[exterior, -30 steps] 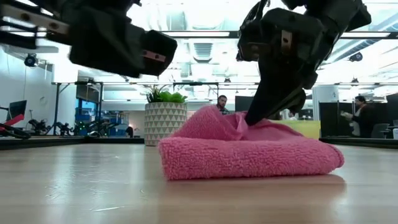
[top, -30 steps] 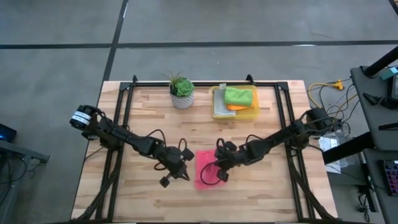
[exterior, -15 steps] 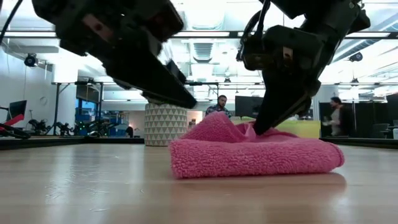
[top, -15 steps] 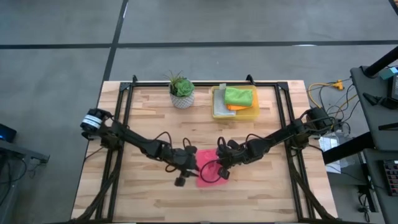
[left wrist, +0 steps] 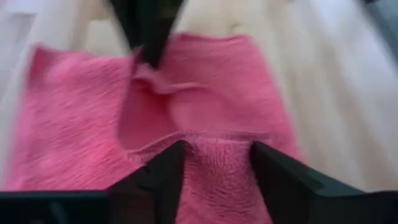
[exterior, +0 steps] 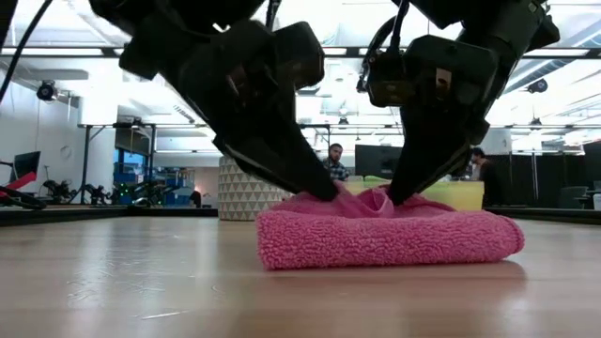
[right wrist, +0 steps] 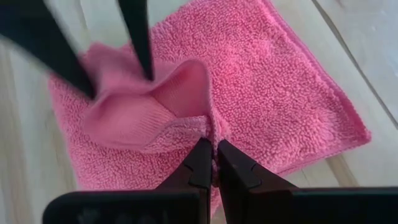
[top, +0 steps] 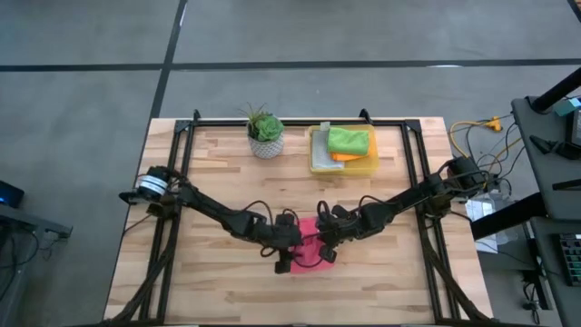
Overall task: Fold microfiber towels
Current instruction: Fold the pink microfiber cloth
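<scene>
A hot pink microfiber towel [exterior: 394, 239], folded over, lies on the wooden table near its middle front [top: 307, 262]. My right gripper [right wrist: 213, 163] is shut on a raised ridge of its top layer. My left gripper [left wrist: 214, 165] stands open over the same hump from the other side [exterior: 324, 188]. Its fingers straddle the raised cloth. Green and orange towels lie in the yellow bin [top: 343, 162] at the back. My left gripper slants down from the table's left. Its open fingertips [right wrist: 87, 84] rest on the raised top layer [right wrist: 124, 118], with nothing pinched. My right gripper pinches a ridge of the top layer [right wrist: 210, 134] near the towel's middle, between its fingertips, slanting down from the right. That cloth is pulled up into a hump; the rest lies flat on the table.
A potted plant [top: 265, 136] stands at the back, left of the bin. Black frame rails [top: 186, 145] run along the table's sides and back. People show in the room beyond the table [exterior: 331, 161].
My left gripper has moved toward the table's right and down onto the pink towel, opening as it went. The towel's left edge has slid a little to the right. My right gripper has kept its pinch on the raised ridge.
</scene>
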Motion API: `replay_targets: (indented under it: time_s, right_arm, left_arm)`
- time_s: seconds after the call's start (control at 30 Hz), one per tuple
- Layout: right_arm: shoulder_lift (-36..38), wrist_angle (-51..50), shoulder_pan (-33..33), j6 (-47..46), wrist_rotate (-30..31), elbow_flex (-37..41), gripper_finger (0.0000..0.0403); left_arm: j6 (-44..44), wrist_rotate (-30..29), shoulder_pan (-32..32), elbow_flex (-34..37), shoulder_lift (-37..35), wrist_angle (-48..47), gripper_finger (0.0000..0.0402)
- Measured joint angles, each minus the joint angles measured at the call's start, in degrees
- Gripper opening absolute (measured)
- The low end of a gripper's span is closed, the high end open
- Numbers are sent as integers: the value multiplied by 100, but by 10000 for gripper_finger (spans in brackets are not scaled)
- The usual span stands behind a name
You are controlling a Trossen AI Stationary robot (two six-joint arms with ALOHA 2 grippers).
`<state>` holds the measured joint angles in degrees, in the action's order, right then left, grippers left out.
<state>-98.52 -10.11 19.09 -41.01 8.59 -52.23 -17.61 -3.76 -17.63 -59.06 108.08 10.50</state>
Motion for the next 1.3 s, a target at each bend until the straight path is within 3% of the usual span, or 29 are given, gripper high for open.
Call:
replay_targets:
  time_s: [0.23,0.5,1.3]
  right_arm:
    - [54,-9,2,147,-24,11,9]
    - [372,-477,-3,240,-102,31,9]
    - [501,-496,-911,803,45,168,15]
  left_arm:
    - [304,0,0,-163,-180,-553,15]
    - [307,-2,0,-110,-655,-703,2]
    - [351,-1816,109,141,-700,-1457,0]
